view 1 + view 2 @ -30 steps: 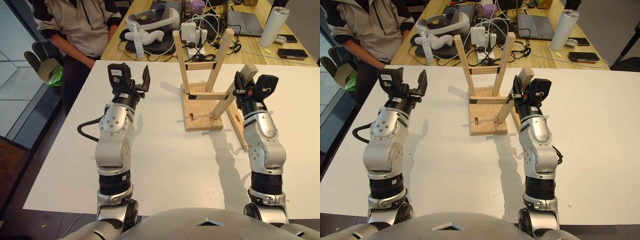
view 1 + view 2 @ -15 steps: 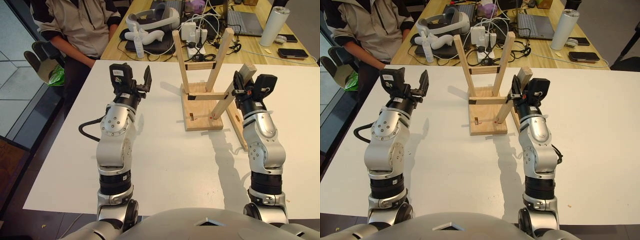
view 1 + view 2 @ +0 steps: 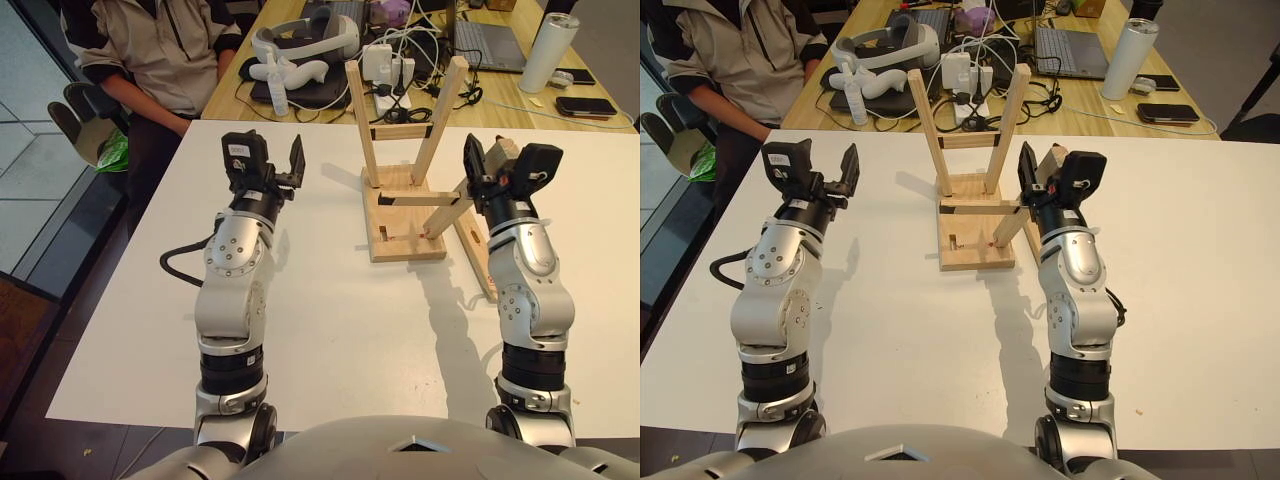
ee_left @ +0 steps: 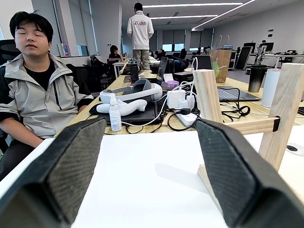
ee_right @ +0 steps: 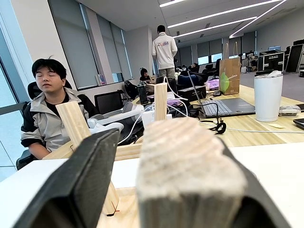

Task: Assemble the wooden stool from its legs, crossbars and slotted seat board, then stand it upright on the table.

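Right now we are working over a white table (image 3: 330, 330), and just behind it is a wooden desk (image 3: 228, 95) strewn with a headset (image 3: 305, 40), a power strip (image 3: 385, 60) with its cables, a laptop (image 3: 485, 45) and a phone (image 3: 585, 105). Beyond that we see an open office with more desks under long ceiling lights (image 4: 190, 4).

On the white table the seat board (image 3: 400, 250) lies flat. Two upright legs (image 3: 362, 120) rise from it, joined about halfway up by a crossbar (image 3: 398, 131). A third leg (image 3: 445, 215) leans tilted from the board's right side, and a second crossbar (image 3: 420, 197) runs from it leftward to a free end. Our right gripper (image 3: 497, 165) is opening around the upper end of this tilted leg. A spare leg (image 3: 477, 260) lies flat on the table just beside the board, along our right arm. Our left gripper (image 3: 280, 168) hangs over the table left of the stool, apart from it, its fingers (image 4: 71, 171) spread around nothing.

As for containers, a tall tumbler (image 3: 548, 50) stands lidded on the desk, a small bottle (image 3: 278, 90) stands by the headset, and a paper bag (image 5: 229, 76) sits behind the laptop. We cannot tell what any of them holds.
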`<move>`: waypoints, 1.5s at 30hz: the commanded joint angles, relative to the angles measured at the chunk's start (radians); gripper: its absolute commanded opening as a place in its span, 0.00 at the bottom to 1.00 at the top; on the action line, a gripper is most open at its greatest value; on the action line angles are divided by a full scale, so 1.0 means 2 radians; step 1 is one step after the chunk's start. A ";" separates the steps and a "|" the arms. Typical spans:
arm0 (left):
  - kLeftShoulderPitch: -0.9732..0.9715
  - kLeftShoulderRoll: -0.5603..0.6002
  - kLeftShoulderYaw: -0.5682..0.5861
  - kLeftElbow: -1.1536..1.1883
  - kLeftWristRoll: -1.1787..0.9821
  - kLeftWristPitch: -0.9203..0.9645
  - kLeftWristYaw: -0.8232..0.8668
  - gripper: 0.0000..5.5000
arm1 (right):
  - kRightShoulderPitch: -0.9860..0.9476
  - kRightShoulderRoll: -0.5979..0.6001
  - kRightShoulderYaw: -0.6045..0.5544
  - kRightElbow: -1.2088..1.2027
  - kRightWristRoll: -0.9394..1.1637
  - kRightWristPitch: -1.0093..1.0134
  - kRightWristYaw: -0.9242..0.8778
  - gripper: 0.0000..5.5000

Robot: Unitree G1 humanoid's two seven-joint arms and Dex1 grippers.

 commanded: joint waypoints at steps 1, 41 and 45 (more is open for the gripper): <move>0.002 0.003 -0.001 -0.002 0.003 -0.002 0.003 0.63 | -0.016 -0.002 -0.002 -0.023 0.003 0.012 -0.004 0.60; 0.016 0.000 -0.010 -0.013 0.013 -0.010 0.018 0.63 | 0.153 -0.101 -0.061 -0.011 0.023 0.239 0.055 0.70; 0.013 0.000 -0.011 -0.011 0.013 -0.011 0.019 0.63 | 0.139 -0.102 -0.061 0.007 0.042 0.311 0.058 0.70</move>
